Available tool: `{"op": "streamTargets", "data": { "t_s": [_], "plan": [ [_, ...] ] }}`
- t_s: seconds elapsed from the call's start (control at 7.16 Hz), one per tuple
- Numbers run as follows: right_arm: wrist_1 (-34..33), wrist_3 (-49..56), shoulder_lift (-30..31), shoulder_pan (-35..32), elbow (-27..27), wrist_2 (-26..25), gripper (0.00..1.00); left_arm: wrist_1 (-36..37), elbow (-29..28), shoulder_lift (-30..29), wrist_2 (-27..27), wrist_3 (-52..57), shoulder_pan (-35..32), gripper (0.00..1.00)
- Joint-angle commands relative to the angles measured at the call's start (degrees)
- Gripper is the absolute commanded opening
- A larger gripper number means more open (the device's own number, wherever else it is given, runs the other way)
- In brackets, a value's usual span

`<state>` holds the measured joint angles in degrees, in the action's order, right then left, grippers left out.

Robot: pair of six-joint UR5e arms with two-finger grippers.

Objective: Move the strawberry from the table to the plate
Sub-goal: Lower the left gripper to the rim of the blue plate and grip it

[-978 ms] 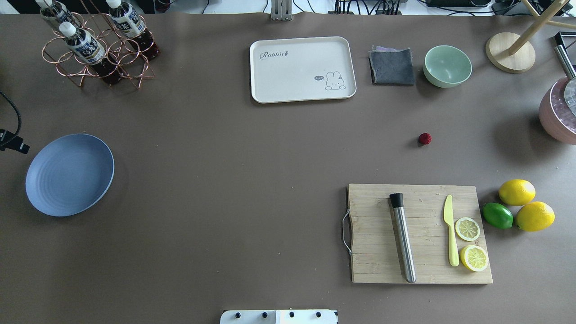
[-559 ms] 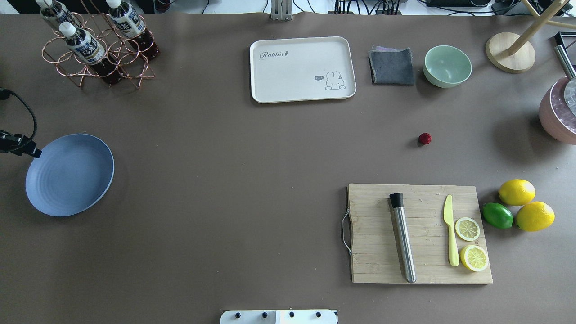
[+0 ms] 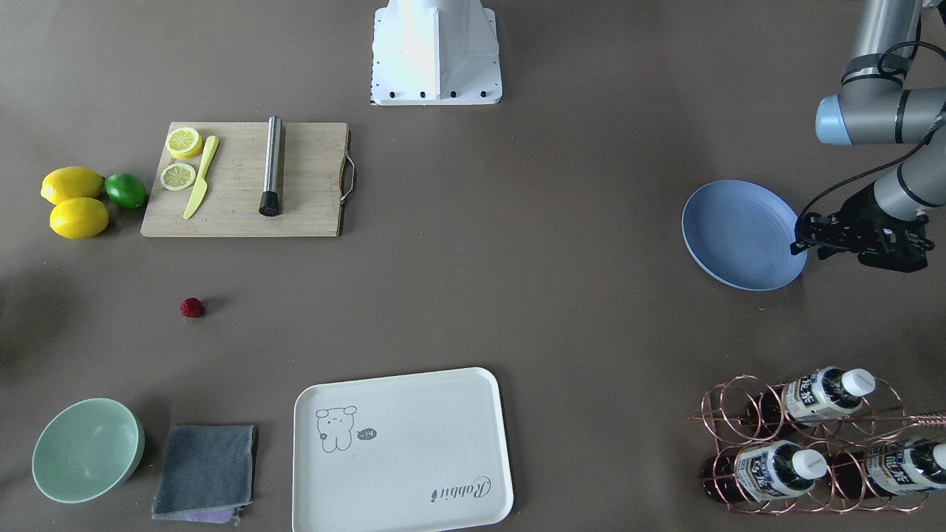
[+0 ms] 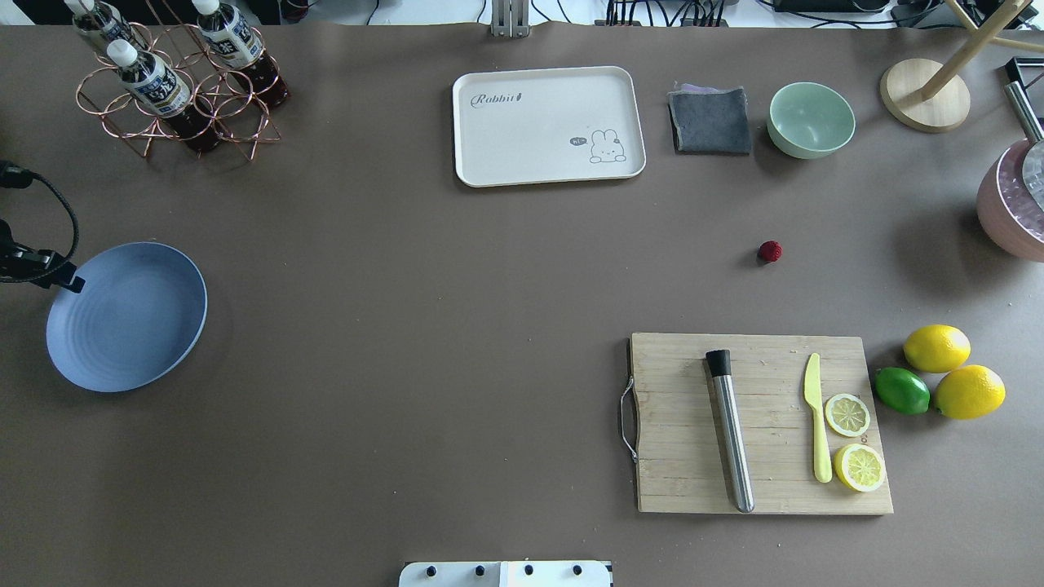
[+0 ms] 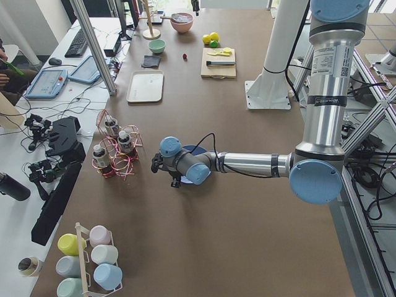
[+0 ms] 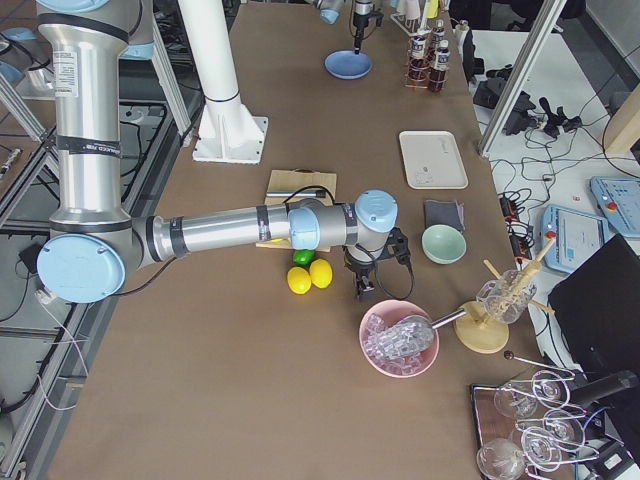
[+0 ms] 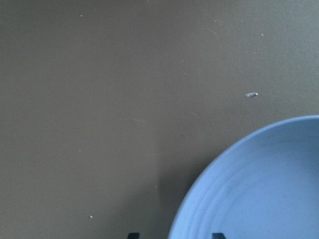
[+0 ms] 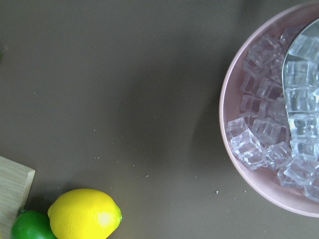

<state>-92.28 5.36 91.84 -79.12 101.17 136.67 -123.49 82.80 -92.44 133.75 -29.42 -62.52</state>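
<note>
The strawberry (image 4: 769, 251) (image 3: 192, 307), small and dark red, lies alone on the brown table (image 4: 424, 326), between the mint bowl and the cutting board. Far off on the left side rests the light blue plate (image 4: 126, 316) (image 3: 743, 235), with nothing on it. My left gripper (image 3: 861, 244) (image 4: 33, 267) hovers at the plate's outer rim; in the left wrist view its two fingertips (image 7: 132, 235) stand apart with the plate's edge (image 7: 264, 189) between them. My right gripper (image 6: 363, 290) is empty, but it shows only in the exterior right view, so I cannot tell whether it is open or closed.
A cutting board (image 4: 758, 424) carries a steel tube, a yellow knife and lemon slices. Lemons (image 4: 936, 348) and a lime lie beside it. A pink bowl of ice (image 8: 279, 119), a mint bowl (image 4: 811, 120), a grey cloth, a white tray (image 4: 546, 126) and a bottle rack (image 4: 175, 81) ring the table.
My left gripper has come further in from the left edge toward the plate's rim, its cable swinging with it. The strawberry and plate have not moved.
</note>
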Motion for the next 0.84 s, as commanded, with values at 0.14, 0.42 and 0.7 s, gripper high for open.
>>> {"op": "streamTargets", "data": {
  "t_s": [0.14,0.42,0.7],
  "plan": [
    [0.00,0.00,0.00,0.11,0.17,0.00,1.00,-1.22,-1.15,-0.20,0.29,-0.02,0.12,0.45],
    [0.00,-0.09,0.00,0.11,0.43,0.00,1.00,-1.22,-1.07,-0.02,1.51,-0.02,0.21,0.44],
    [0.00,-0.09,0.00,0.20,0.43,0.00,1.00,-1.31,-1.15,0.06,1.52,-0.02,1.17,0.44]
  ]
}}
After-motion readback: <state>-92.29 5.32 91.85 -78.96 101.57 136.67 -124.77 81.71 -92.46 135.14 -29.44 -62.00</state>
